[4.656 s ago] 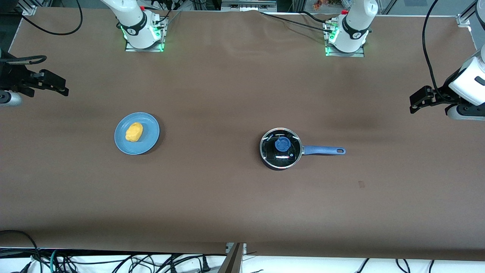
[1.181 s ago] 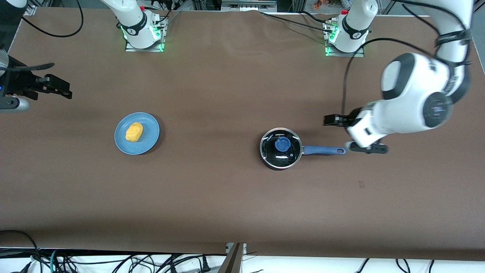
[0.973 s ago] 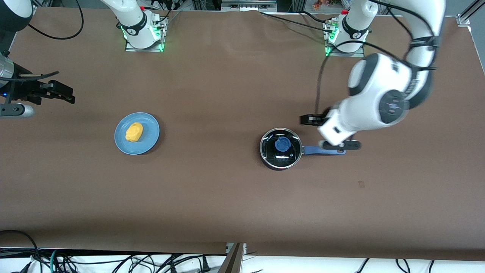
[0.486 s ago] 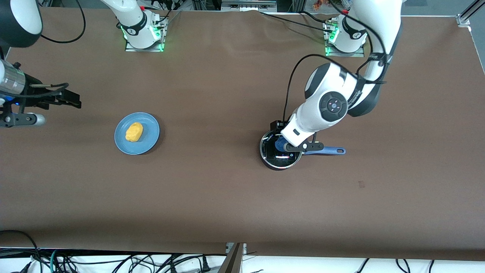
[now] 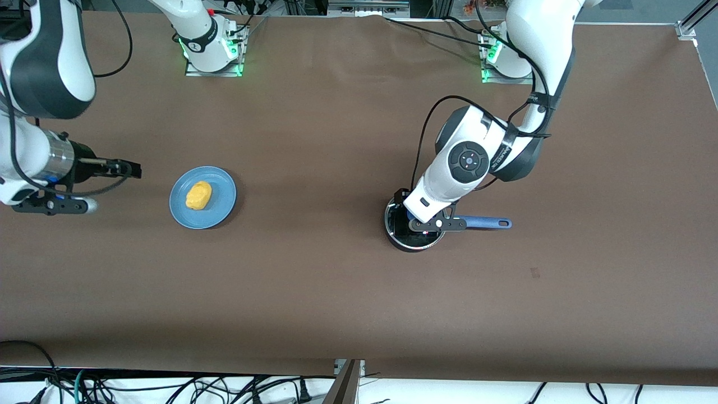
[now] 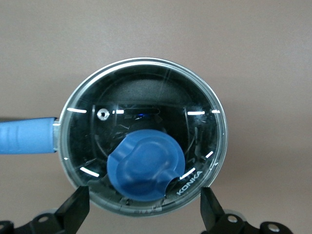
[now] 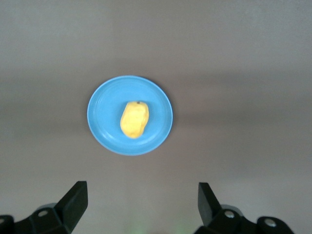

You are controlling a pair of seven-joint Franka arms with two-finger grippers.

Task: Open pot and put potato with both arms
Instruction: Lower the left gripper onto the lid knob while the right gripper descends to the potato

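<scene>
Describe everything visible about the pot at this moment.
The pot is a small, round, black saucepan standing upright on the brown table, toward the left arm's end. Its glass lid, steel-rimmed with a blue knob, sits closed on it. A long blue handle sticks out level. The left end effector hangs open above the lid, touching nothing visible.

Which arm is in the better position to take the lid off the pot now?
The left. The left gripper hangs open directly over the pot, whose lid is still on, with the blue knob just ahead of its fingers. The right gripper, also open, is over bare table beside the plate holding the potato.
</scene>
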